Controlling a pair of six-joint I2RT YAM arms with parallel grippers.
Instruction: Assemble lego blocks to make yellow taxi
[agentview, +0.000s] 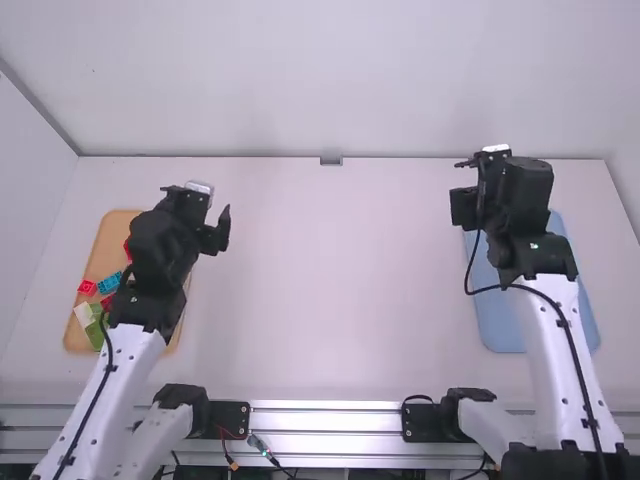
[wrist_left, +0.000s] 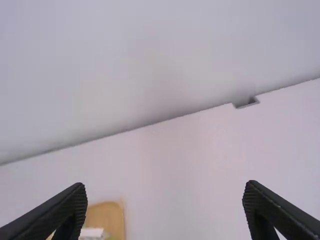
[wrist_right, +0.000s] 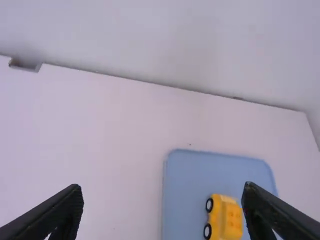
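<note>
L gripper (wrist_left: 165, 186), fingers well apart & empty, hangs nr tan tray (agentview: 112, 235) of loose bricks (agentview: 110, 282), prob. spares; R gripper (wrist_right: 161, 186), likewise spread, empty, nr blue tray (wrist_right: 187, 175), where yellow car (wrist_right: 220, 220) sits, prob. kept apart as finished build.

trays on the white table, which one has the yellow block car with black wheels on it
The light blue tray, under the right arm: the car sits on it. The tan tray, under the left arm, holds loose coloured blocks.
</note>
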